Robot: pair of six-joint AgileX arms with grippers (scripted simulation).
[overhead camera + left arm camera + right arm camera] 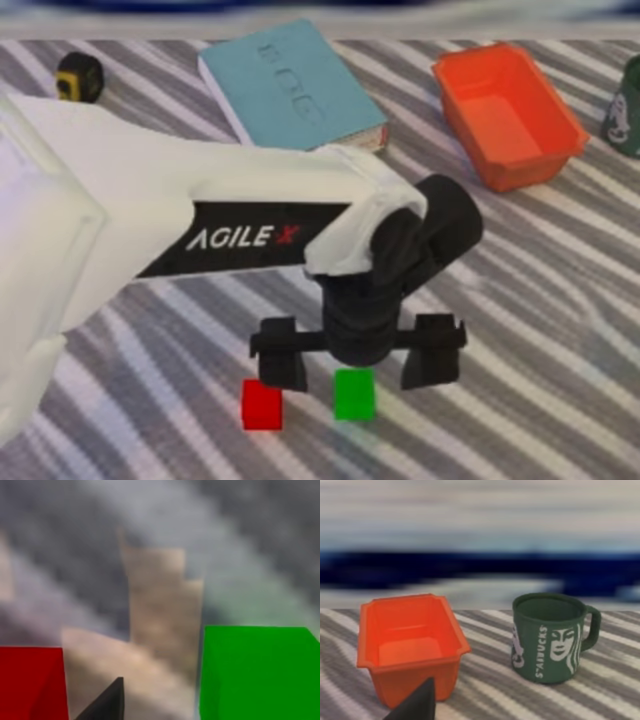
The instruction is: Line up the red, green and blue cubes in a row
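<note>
- Our left gripper (pixel 358 366) hangs low in the centre of the top view, its dark fingers (pixel 284 358) spread wide and holding nothing
- The green cube (pixel 354 393) sits between those fingers at the lower centre; the red cube (pixel 262 405) lies just beside it to the left, apart, outside the left finger
- We cannot see the blue cube in any view
- Open striped cloth runs to the right of the green cube, toward the lower right of the frame; the left arm (pixel 150 230) covers much of the left side
- Farther up: a light blue book (pixel 290 88) at upper centre, an orange-red bin (pixel 508 100) at upper right, a green mug (pixel 625 110) at the right edge, a small black and yellow object (pixel 80 76) at upper left
- The right wrist view shows the bin and mug well apart from the cubes; whether the right gripper is spread or closed, we cannot tell
- The table (pixel 540 330) wears a grey and white striped cloth
</note>
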